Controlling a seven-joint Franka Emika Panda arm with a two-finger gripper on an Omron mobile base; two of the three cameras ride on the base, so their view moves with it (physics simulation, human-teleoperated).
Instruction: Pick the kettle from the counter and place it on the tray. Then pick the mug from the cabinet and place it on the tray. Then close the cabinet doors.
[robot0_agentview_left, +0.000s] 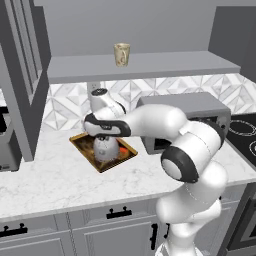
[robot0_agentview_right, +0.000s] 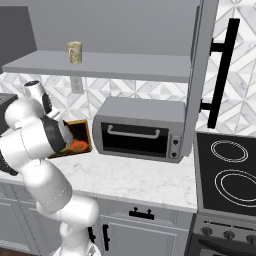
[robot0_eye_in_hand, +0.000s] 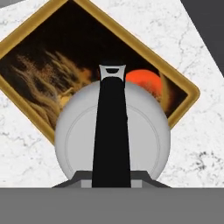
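Kettle: The kettle (robot0_eye_in_hand: 112, 135) is small, round and silver-grey, like a dome. A dark handle runs over its top and a short spout pokes out at 12 o'clock in the hand view. It is over the tray (robot0_eye_in_hand: 26, 37), near the tray's 5 o'clock corner. It looks set down on the tray, but that is hard to tell for sure.

Tray: It is flat, with a golden-brown rim and a dark inside that has an orange-red picture. It lies on the counter (robot0_agentview_left: 55, 175).

Gripper: The gripper (robot0_agentview_left: 102, 136) is right on top of the kettle. The finger tips are too hidden to show if they pinch the handle.

Mug: The mug (robot0_agentview_left: 121, 54) is small and cream-beige. It stands upright on the shelf of the cabinet (robot0_agentview_left: 150, 65), at about 12 o'clock from the tray.

Cabinet doors: The cabinet doors (robot0_agentview_right: 202, 75) are swung open. One has a black bar handle.

Left base view: It shows the kettle (robot0_agentview_left: 106, 148) standing on the tray (robot0_agentview_left: 82, 145), with the toaster oven (robot0_agentview_left: 200, 107) at 3 o'clock.

Right base view: The arm hides the kettle here. A corner of the tray (robot0_agentview_right: 80, 135) peeks out beside the toaster oven (robot0_agentview_right: 140, 130). The mug (robot0_agentview_right: 74, 52) is up at 11 o'clock, and a stove (robot0_agentview_right: 227, 175) is at 3 o'clock.
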